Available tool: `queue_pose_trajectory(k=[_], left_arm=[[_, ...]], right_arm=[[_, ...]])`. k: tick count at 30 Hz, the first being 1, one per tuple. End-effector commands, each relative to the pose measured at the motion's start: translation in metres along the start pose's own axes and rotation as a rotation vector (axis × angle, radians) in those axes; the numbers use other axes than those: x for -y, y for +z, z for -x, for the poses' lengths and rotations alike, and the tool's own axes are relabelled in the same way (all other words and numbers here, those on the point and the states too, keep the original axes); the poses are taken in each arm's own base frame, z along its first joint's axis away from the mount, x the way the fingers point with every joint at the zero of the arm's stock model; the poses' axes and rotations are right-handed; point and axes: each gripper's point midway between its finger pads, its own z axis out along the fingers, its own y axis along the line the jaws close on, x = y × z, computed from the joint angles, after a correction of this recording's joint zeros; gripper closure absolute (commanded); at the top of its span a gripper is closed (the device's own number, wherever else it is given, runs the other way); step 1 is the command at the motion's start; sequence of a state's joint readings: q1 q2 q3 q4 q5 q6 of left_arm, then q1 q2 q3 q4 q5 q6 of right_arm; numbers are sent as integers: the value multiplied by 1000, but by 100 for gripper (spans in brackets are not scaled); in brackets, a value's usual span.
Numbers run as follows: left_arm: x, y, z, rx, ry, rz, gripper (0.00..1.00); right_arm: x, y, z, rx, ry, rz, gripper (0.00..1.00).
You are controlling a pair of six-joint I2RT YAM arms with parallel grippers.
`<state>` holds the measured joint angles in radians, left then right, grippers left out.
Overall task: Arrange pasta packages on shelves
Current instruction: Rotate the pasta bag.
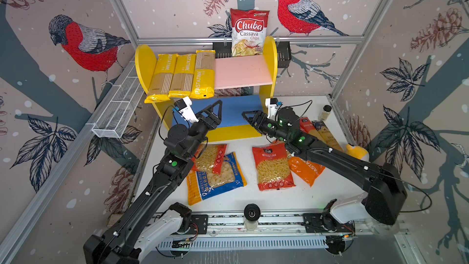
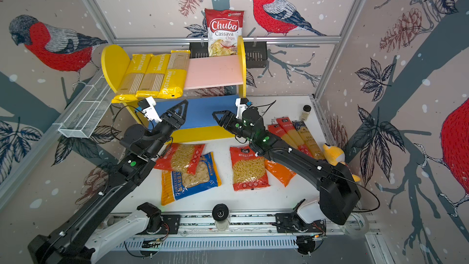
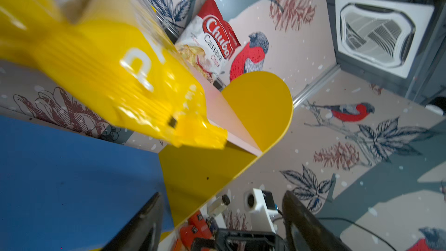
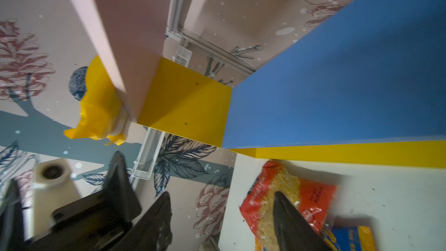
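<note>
The shelves stand at the back, with a pink upper board (image 1: 243, 72) and a blue lower board (image 1: 236, 113). Three yellow spaghetti packs (image 1: 182, 76) lie side by side on the left of the pink board, their front ends overhanging it. The nearest pack (image 3: 108, 68) fills the upper left of the left wrist view. My left gripper (image 1: 214, 107) (image 3: 222, 195) hangs open and empty just below those ends, in front of the blue board. My right gripper (image 1: 245, 115) (image 4: 222, 194) is open and empty too, near the shelves' right foot. On the table lie a red bag (image 1: 209, 156) across a blue-yellow bag (image 1: 215, 181), another red bag (image 1: 272, 166), an orange bag (image 1: 305, 170) and long packs (image 1: 308, 126).
A Chuba chips bag (image 1: 249, 31) stands in a black basket (image 1: 283, 52) behind the shelves. A white wire basket (image 1: 119, 107) hangs on the left wall. A small jar (image 1: 325, 113) and a yellow plush toy (image 1: 356, 152) sit by the right wall.
</note>
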<state>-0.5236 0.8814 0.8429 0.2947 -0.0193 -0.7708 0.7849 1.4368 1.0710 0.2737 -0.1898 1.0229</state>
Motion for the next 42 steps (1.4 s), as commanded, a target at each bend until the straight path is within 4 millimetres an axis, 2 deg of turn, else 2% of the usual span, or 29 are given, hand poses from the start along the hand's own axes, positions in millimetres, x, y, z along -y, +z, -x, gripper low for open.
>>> queue_pose_trajectory(k=[1, 5, 12, 16, 20, 21, 25, 29, 34, 37, 39, 42], left_arm=[[-9, -6, -28, -67, 188, 66, 24], [-3, -13, -76, -165, 313, 42, 24], [1, -33, -150, -288, 438, -59, 25], [-12, -34, -185, -370, 430, -79, 25], [-27, -32, -210, -426, 428, -63, 25], [-32, -31, -217, -445, 436, -55, 25], [-44, -24, -243, -527, 461, -31, 25], [-45, -17, -258, -569, 470, -40, 25], [-44, -10, -274, -615, 478, -54, 25], [-39, -8, -275, -610, 454, -77, 25], [-35, -7, -275, -602, 437, -91, 25], [-32, -6, -275, -598, 421, -99, 25]], right_arm=[[17, -1, -4, -8, -30, -51, 33], [50, -11, -11, -15, -33, -131, 33], [130, -48, -24, -23, -9, -331, 33], [171, -70, -31, -56, -1, -434, 33], [200, -93, -28, -47, -6, -516, 33], [200, -102, -22, -28, -14, -519, 33], [231, -128, -7, -20, -15, -600, 33], [258, -164, 18, 25, -2, -690, 32], [298, -231, 58, 192, 53, -898, 28], [318, -267, 73, 283, 91, -1015, 23], [331, -284, 79, 329, 120, -1070, 18], [346, -294, 80, 343, 175, -1094, 16]])
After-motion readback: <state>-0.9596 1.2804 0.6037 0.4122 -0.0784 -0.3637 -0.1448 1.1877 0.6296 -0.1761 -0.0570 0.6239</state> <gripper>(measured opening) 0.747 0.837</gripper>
